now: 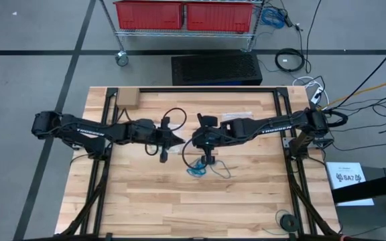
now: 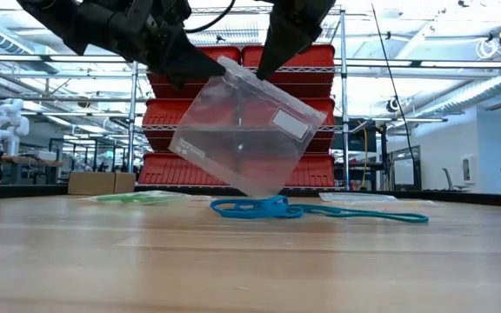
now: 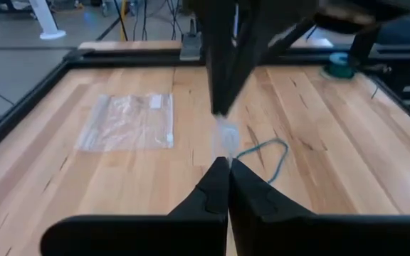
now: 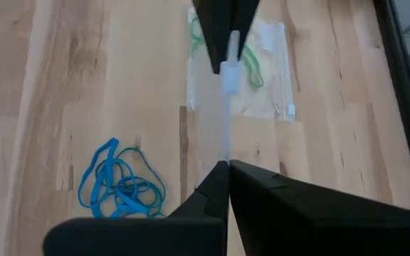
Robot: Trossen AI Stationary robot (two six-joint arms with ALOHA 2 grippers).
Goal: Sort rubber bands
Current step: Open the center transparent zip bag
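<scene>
A clear plastic bag point(image 2: 242, 130) hangs tilted in the air between both grippers over the table's middle. My left gripper point(image 3: 228, 167) and my right gripper point(image 4: 228, 169) are each shut on it and face each other point(image 1: 186, 142). Bright blue rubber bands point(image 1: 196, 167) lie in a tangle on the table near side of the grippers point(image 4: 119, 181). A teal band point(image 3: 269, 153) lies loose beside them point(image 2: 364, 214). Green bands point(image 4: 248, 67) lie inside a second clear bag flat on the table, beyond my left gripper. My left gripper pinches the bag's upper left corner point(image 2: 211, 69) between its two shut fingers, coming level from the table's left. My right gripper pinches the bag's top edge point(image 2: 263, 76), slanting down from the right. The bag hangs below both, tilted, one corner point(image 2: 255, 191) low over the table.
A third clear bag point(image 1: 236, 117) lies flat toward the far edge point(image 3: 127, 121). A cardboard box point(image 1: 126, 99) sits at the far left corner, a tape roll point(image 1: 287, 221) at the near right. Bare wood lies along the near edge point(image 1: 146, 207).
</scene>
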